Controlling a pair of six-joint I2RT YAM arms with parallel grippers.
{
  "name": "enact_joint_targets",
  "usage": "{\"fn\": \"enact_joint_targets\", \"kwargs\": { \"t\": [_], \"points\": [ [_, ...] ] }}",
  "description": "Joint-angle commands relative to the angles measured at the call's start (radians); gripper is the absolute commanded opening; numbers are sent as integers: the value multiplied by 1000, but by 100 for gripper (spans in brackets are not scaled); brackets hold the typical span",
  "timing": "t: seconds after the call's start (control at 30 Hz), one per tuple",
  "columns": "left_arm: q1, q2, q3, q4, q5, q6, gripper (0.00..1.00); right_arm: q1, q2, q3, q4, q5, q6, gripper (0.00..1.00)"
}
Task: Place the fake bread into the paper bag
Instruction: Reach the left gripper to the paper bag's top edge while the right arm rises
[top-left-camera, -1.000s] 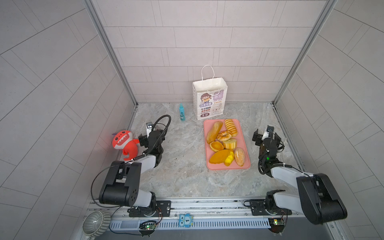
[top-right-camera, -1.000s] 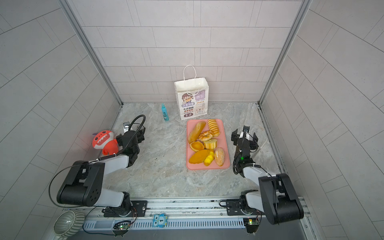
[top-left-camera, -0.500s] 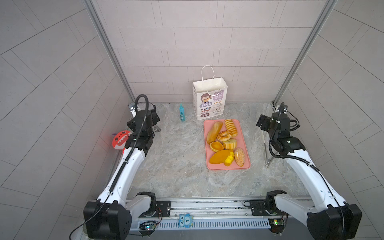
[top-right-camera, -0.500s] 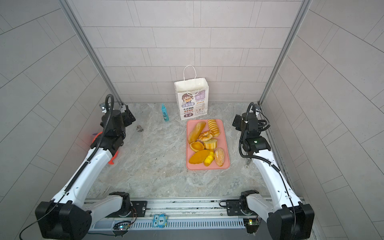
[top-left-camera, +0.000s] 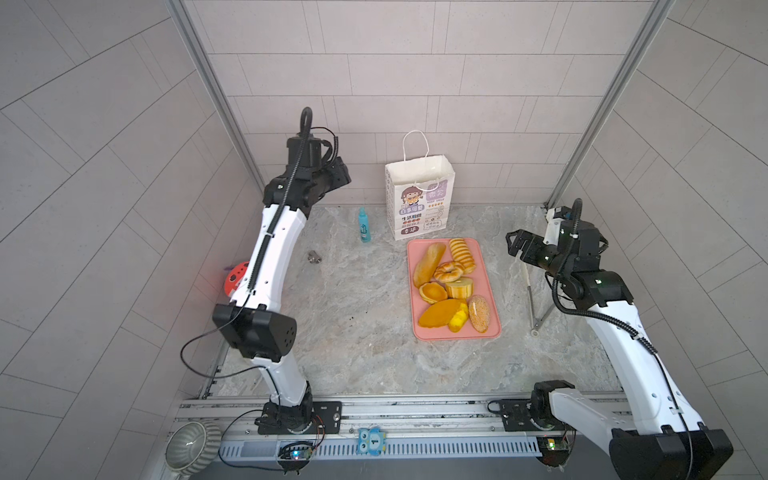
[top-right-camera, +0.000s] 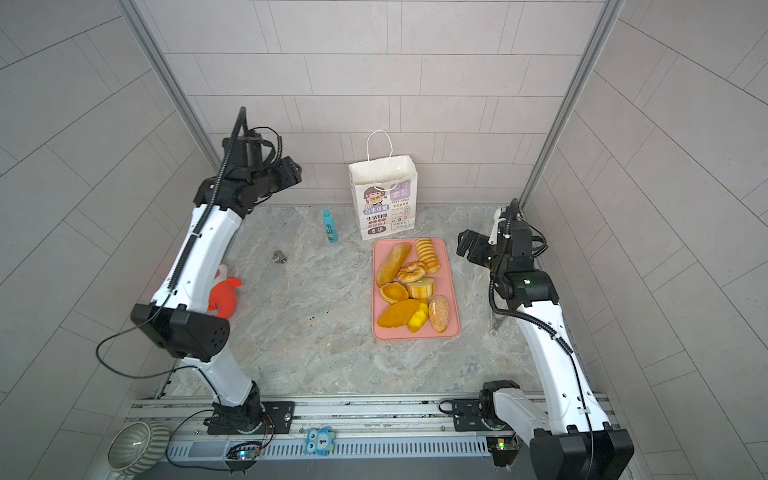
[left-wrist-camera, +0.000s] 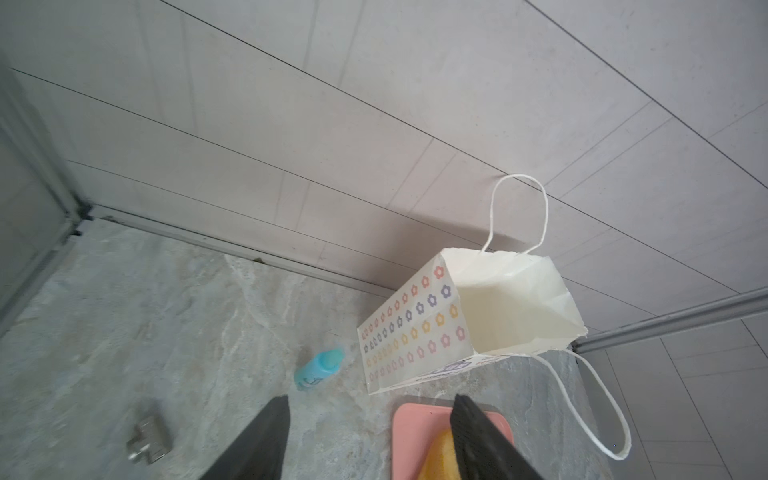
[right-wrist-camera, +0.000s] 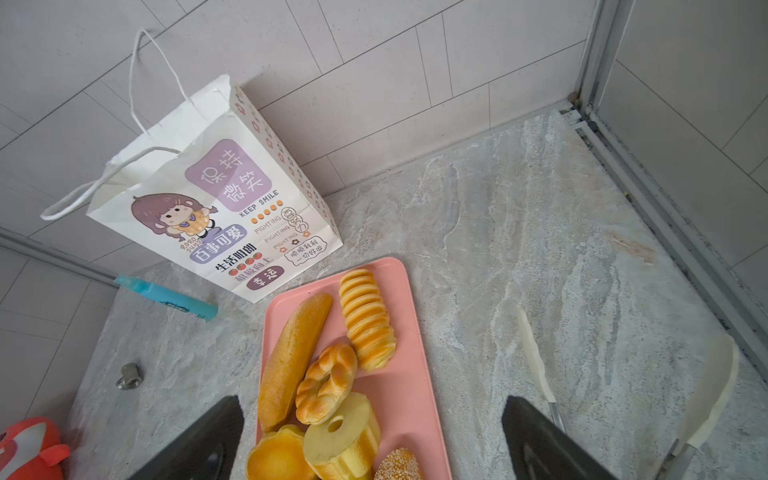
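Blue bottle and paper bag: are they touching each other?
Apart. In both top views a clear gap shows between the blue bottle and the paper bag.

A pink tray (top-left-camera: 484, 286), blue bottle (top-left-camera: 364, 226), metal fitting (top-left-camera: 314, 258), red toy (top-left-camera: 235, 278) and tongs (top-left-camera: 532, 299) sit on the tabletop (top-left-camera: 353, 291).

In a top view the red toy (top-left-camera: 234, 277) is mostly hidden behind the left arm (top-left-camera: 274, 249). In the left wrist view the blue bottle (left-wrist-camera: 318, 368) and metal fitting (left-wrist-camera: 149, 434) are blurred — the pink tray (left-wrist-camera: 419, 428) runs off the edge, its one visible piece of fake bread (left-wrist-camera: 436, 459) half covered by a finger (left-wrist-camera: 478, 436) of the left gripper (left-wrist-camera: 370, 399). The right wrist view cuts off the seeded bun (right-wrist-camera: 397, 465).
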Motion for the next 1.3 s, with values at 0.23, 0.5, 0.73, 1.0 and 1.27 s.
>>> {"fn": "enact_joint_targets", "kwargs": {
  "t": [0.23, 0.5, 0.73, 1.0, 1.27],
  "points": [
    [-185, 372, 459, -199, -34, -56, 75, 1, 26, 76, -18, -50, 17, 87],
    [-202, 470, 479, -81, -124, -41, 77, 3, 3, 37, 5, -71, 34, 79],
    [-195, 503, 497, -10, -151, -68, 77, 2, -1, 2, 18, -85, 42, 79],
    [-187, 529, 494, 89, -166, -93, 72, 2, 18, -17, 33, -110, 54, 78],
    [-174, 573, 523, 106, -189, -74, 63, 3, 31, -11, 53, -135, 68, 78]
  ]
}}
